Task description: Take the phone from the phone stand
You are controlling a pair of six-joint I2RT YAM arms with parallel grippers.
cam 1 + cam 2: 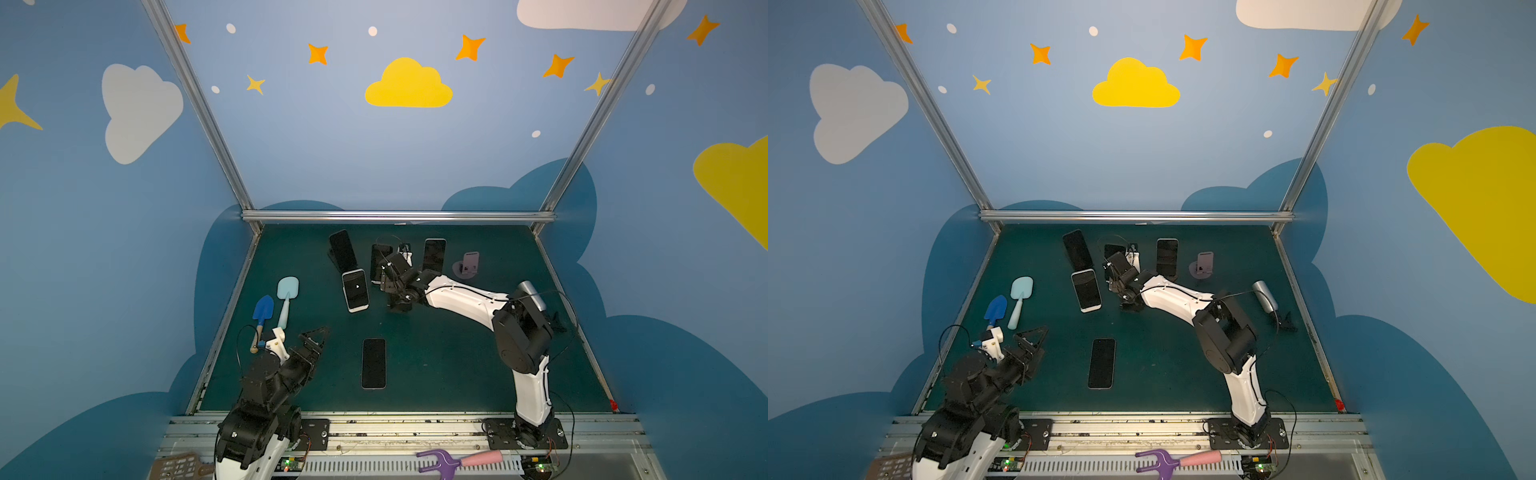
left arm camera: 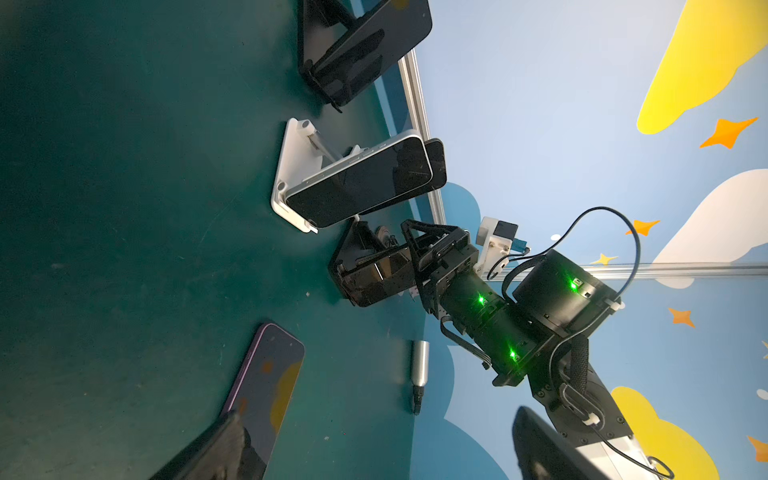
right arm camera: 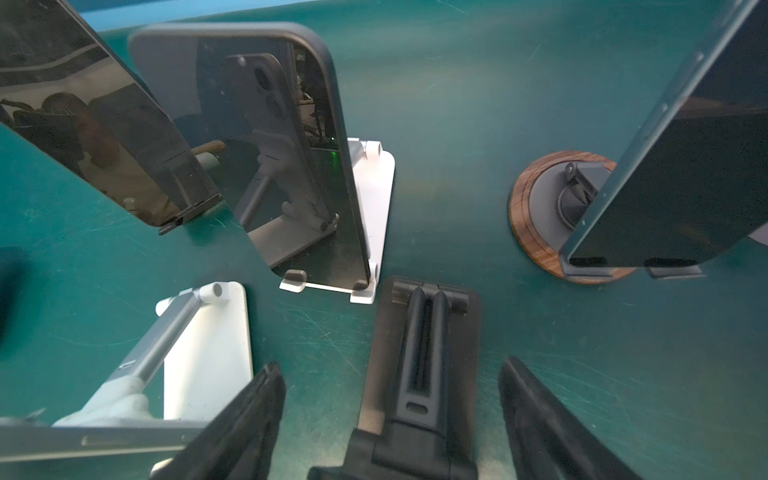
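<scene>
A black phone stand (image 3: 422,332) sits mid-table, and its cradle lies between the fingers of my right gripper (image 3: 390,368). That gripper is open, with a gap on each side of the cradle. In the left wrist view a dark glossy phone (image 2: 370,278) leans on this stand (image 2: 347,253), with the right gripper (image 2: 386,266) around it. In both top views the right gripper (image 1: 397,297) (image 1: 1128,297) hangs over the stand. My left gripper (image 1: 318,336) (image 2: 374,453) is open and empty near the front left.
Other phones rest on a white stand (image 1: 355,291), a black stand (image 1: 343,249), a second white stand (image 3: 291,166) and a wooden round stand (image 3: 536,216). A pink stand (image 1: 469,262) is bare. A phone (image 1: 374,363) lies flat. Two scoops (image 1: 262,311) (image 1: 286,299) lie left and a silver cylinder (image 1: 1264,295) lies right.
</scene>
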